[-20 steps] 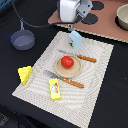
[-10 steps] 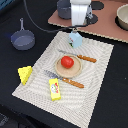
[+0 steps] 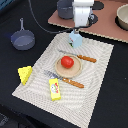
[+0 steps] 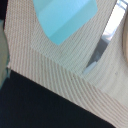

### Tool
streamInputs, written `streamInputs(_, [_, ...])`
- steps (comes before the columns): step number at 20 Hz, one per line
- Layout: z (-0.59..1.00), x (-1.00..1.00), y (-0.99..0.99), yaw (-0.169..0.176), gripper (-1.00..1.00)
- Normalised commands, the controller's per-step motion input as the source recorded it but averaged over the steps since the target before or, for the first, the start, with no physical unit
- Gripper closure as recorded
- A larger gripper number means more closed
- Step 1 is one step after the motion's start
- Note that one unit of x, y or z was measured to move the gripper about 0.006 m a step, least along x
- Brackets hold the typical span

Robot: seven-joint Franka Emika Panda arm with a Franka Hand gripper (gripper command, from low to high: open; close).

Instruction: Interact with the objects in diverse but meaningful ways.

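My gripper [image 3: 76, 33] hangs over the far edge of the striped placemat [image 3: 95, 75] and is open above the light blue carton [image 3: 75, 41], which stands on the mat. The carton shows in the upper part of the wrist view [image 4: 65, 17]; one of my fingers is visible at its left edge. The red tomato [image 3: 67, 62] sits on the round tan plate [image 3: 74, 71]. The yellow holed cheese wedge [image 3: 24, 74] lies across the mat's left edge and the yellow red-marked packet [image 3: 54, 89] lies on the mat's near side. The small grey saucepan [image 3: 22, 39] stands on the black table at the exterior view's left.
An orange-handled knife [image 3: 80, 57] and fork [image 3: 67, 81] lie on either side of the plate; a silver blade [image 4: 102, 45] shows in the wrist view. A brown board [image 3: 107, 22] at the back carries a grey bowl [image 3: 64, 9] and a tan bowl [image 3: 122, 16].
The arm has lowered slightly with the gripper still open. The objects have not moved.
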Motion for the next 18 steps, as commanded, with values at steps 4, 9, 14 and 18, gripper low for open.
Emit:
streamInputs(4, [-0.31, 0.10, 0.09, 0.068, -1.00])
streamInputs(9, [-0.30, 0.03, 0.05, 0.059, -1.00])
streamInputs(14, [-0.26, 0.00, 0.02, 0.058, -1.00])
streamInputs(18, [-0.26, 0.00, 0.00, 0.057, -1.00])
